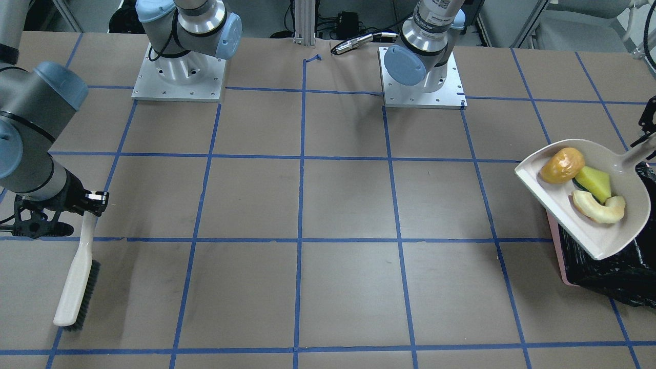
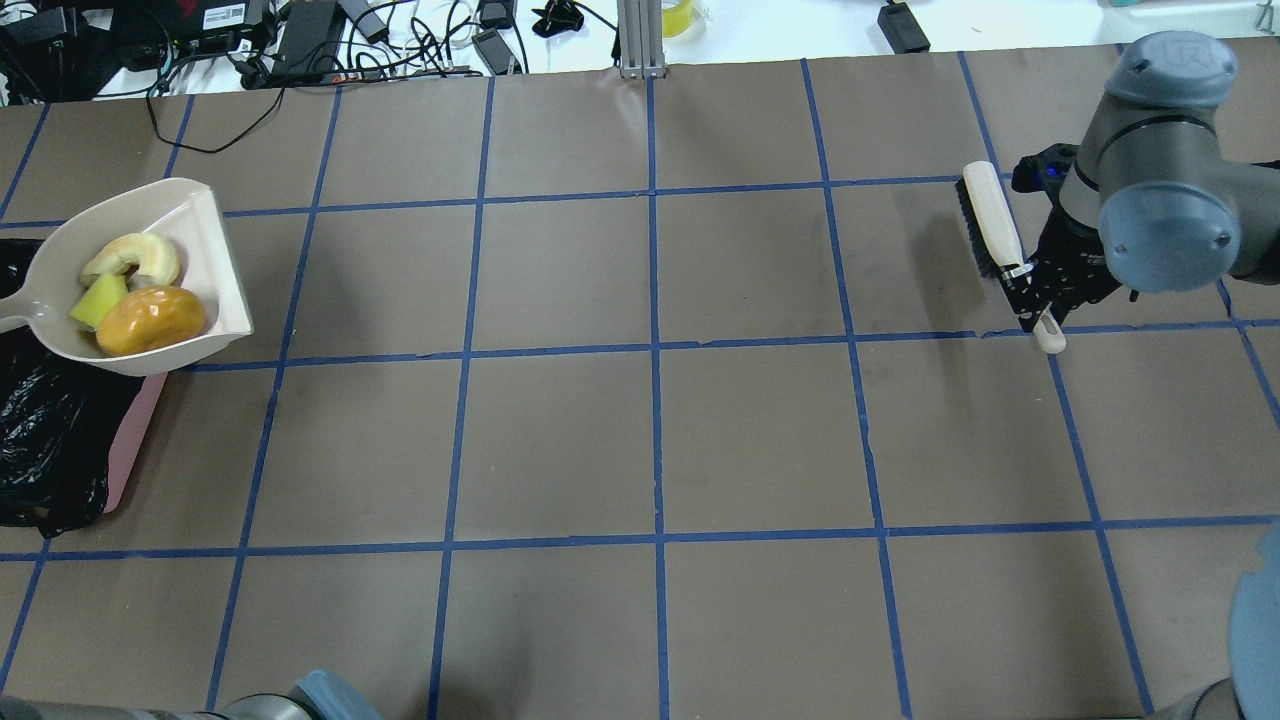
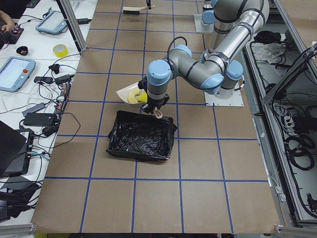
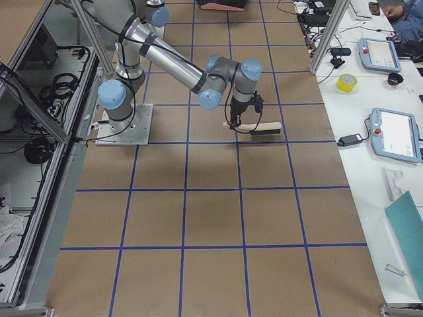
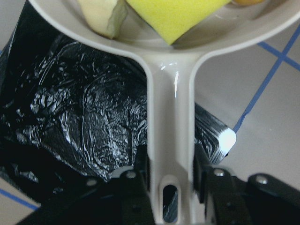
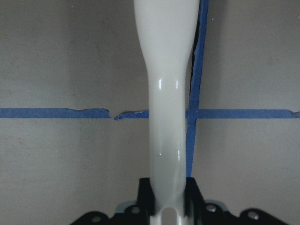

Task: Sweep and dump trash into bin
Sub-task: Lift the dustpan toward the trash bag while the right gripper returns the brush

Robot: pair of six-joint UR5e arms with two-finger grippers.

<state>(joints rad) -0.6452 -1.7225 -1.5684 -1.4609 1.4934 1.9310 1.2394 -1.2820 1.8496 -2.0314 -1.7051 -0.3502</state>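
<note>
Pink rectangular bin [image 2: 135,430] with a crinkled glossy black plastic liner [image 3: 141,139] sits at one end of the brown table with blue tape grid [image 1: 348,205]. Left tool [image 5: 171,171] is clamped narrow on the handle of the cream plastic dustpan [image 1: 576,218], fingers [image 5: 142,168] pressed to both sides of the handle. The handle crosses above the liner. The pan hangs over the bin's rim on the side facing the table's middle, clear of the rim and roughly level.

All three trash pieces lie in the pan, above the bin and not in it: glossy orange-yellow potato-like lump [image 1: 562,165], yellow-green sponge-like wedge [image 1: 594,183], pale cream crescent slice [image 1: 599,206]. The wedge sits between the lump and the slice, touching both.

Right tool [image 6: 167,199] is well apart from the bin, at the opposite end of the table, closed narrow on the handle of a cream plastic brush with black bristles [image 1: 77,277]. Cannot tell if the bristles touch the table.
</note>
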